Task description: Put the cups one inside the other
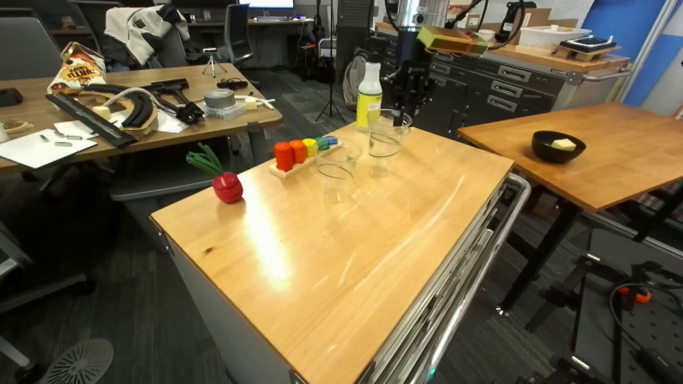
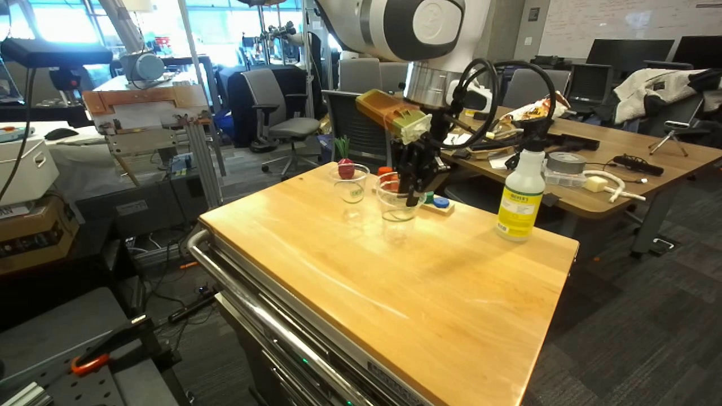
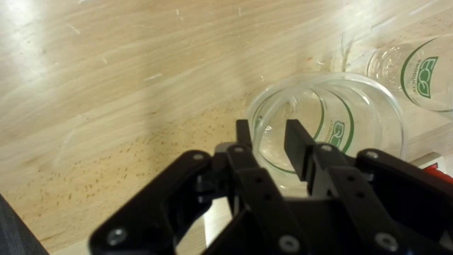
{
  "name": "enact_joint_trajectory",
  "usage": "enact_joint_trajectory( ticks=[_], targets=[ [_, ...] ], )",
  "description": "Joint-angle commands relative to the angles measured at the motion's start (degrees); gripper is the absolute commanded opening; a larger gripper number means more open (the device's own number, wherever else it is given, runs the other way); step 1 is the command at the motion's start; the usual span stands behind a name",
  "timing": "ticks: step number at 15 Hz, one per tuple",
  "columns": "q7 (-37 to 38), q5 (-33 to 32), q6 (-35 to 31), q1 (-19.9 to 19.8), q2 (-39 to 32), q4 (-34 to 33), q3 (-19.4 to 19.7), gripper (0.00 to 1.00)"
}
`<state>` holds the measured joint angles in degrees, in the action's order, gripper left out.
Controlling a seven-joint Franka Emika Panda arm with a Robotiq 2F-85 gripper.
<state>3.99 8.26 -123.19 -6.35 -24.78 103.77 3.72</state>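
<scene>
In an exterior view, a brown wooden worktop (image 1: 331, 266) carries a clear plastic tumbler (image 1: 337, 177); beyond, half-parted jaws straddle the rim of two nested tumblers (image 1: 384, 141), gripping nothing; behind stands a yellow-labelled white spray bottle (image 1: 369, 101).

The gripper (image 2: 414, 199) points down at the near clear cups (image 2: 396, 212), whose rims overlap in view; fingertip contact cannot be confirmed. A single clear cup (image 2: 352, 194) stands upright on the tabletop (image 2: 338, 259), apart from them. The red toy vegetable (image 2: 346, 162) is positioned behind it. The block toy (image 2: 442, 203) is partly hidden behind the gripper. The yellow-labelled bottle (image 2: 518, 204) stands upright near the tabletop's far edge.
</scene>
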Motion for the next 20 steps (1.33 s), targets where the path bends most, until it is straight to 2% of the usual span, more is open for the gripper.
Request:
enact_joint_trajectory(
  ticks=[1, 6, 13, 20],
  targets=[
    [-2.7, 0.7, -2.0, -0.2, 0.9, 1.0, -0.6, 0.65],
    [-3.6, 0.3, -2.6, 0.3, 3.5, 2.2, -1.1, 1.0],
    [-3.3, -2.3, -3.6, 0.8, 6.5, 5.5, -0.4, 1.0],
    [-4.4, -1.6, -4.9, 0.3, 3.8, 7.7, -0.3, 1.0]
  ],
)
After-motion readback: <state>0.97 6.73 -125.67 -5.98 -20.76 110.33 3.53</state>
